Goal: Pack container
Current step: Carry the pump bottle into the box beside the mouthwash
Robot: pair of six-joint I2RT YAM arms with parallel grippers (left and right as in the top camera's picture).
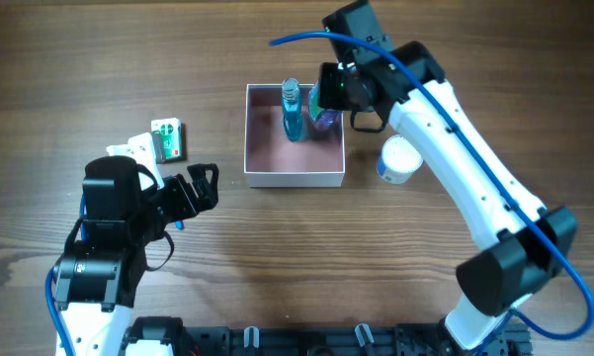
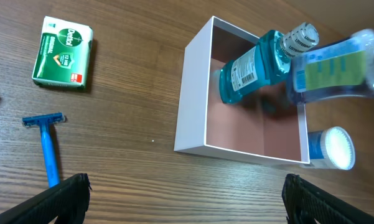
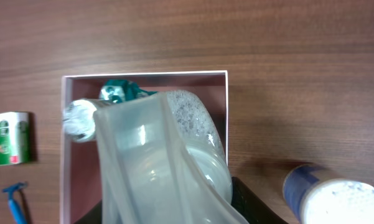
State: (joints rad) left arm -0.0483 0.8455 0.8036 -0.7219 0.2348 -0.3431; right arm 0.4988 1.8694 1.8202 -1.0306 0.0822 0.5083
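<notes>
The container, a shallow square box with white walls and a dusty-pink inside, sits at the table's middle back. It also shows in the left wrist view and right wrist view. A teal mouthwash bottle stands inside it. My right gripper is shut on a clear bluish bottle with a green label, held over the container's right side. My left gripper is open and empty over bare wood, left of the container.
A white-capped blue can stands right of the container. A green-and-white soap box lies at the left. A blue razor lies on the wood.
</notes>
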